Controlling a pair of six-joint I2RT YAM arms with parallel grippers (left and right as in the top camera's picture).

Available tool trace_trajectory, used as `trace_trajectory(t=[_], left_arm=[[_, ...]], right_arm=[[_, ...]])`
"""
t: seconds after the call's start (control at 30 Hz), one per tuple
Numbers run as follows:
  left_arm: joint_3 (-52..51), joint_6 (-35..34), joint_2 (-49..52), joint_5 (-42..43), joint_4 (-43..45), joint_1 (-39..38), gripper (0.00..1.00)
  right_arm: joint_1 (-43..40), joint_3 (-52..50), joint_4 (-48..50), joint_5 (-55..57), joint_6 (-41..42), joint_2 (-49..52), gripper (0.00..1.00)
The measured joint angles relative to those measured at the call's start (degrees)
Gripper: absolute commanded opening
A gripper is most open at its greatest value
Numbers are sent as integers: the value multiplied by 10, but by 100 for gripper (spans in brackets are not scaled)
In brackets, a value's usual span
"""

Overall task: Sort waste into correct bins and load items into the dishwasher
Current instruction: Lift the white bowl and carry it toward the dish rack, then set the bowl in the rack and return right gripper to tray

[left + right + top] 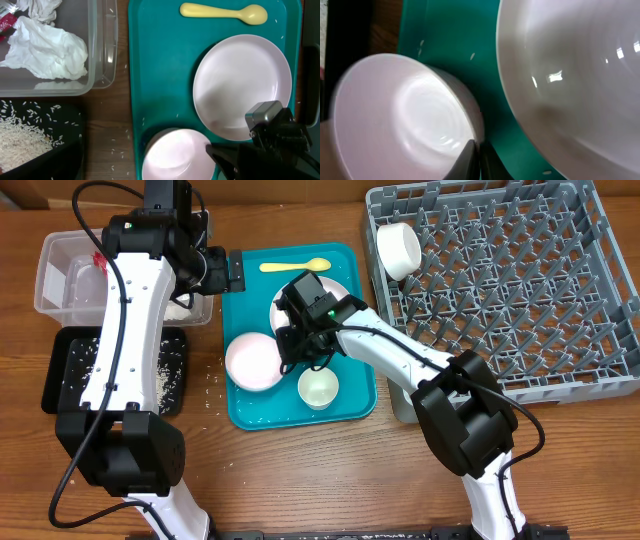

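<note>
Long haul over desk (320, 480) to rack (520, 300); risks dropping short, with only a thin rim hold. Crowded on teal tray (160, 75): easy to scrape plate (240, 85), just beside bowl (172, 155), on a tilted lift. Low between the two, right gripper (476, 159), seemingly pinched on bowl's rim; hard to confirm through blur. At teal tray's left edge, left gripper (228, 273), spread wide. Near bowl, cup (318, 388); spoon (225, 12) well apart. Wood surface, rice (22, 137) heaped in black tray (58, 370), strays alongside. Little headroom over teal tray under right arm.
</note>
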Motion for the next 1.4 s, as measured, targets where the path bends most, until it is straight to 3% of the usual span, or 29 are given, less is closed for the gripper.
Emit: trace_trajectory(t=[0.17, 0.37, 0.47, 0.6, 0.77, 0.87, 1.23, 1.4], left_arm=[[0, 0, 0, 0, 0, 0, 100], [0, 0, 0, 0, 0, 0, 100], [0, 0, 0, 0, 0, 0, 100], [0, 0, 0, 0, 0, 0, 100], [0, 0, 0, 0, 0, 0, 100], [0, 0, 0, 0, 0, 0, 100], [0, 0, 0, 0, 0, 0, 100], [0, 0, 0, 0, 0, 0, 100]], right_arm=[[-6, 21, -37, 2, 0, 0, 4], [-78, 81, -111, 70, -14, -57, 4], [-155, 94, -155, 189, -17, -127, 4], [-192, 94, -164, 380, -18, -151, 4], [-169, 94, -167, 733, -32, -153, 4], [-148, 92, -168, 817, -50, -153, 4], [-100, -51, -166, 920, -67, -154, 4], [-88, -125, -107, 970, -67, -153, 4]])
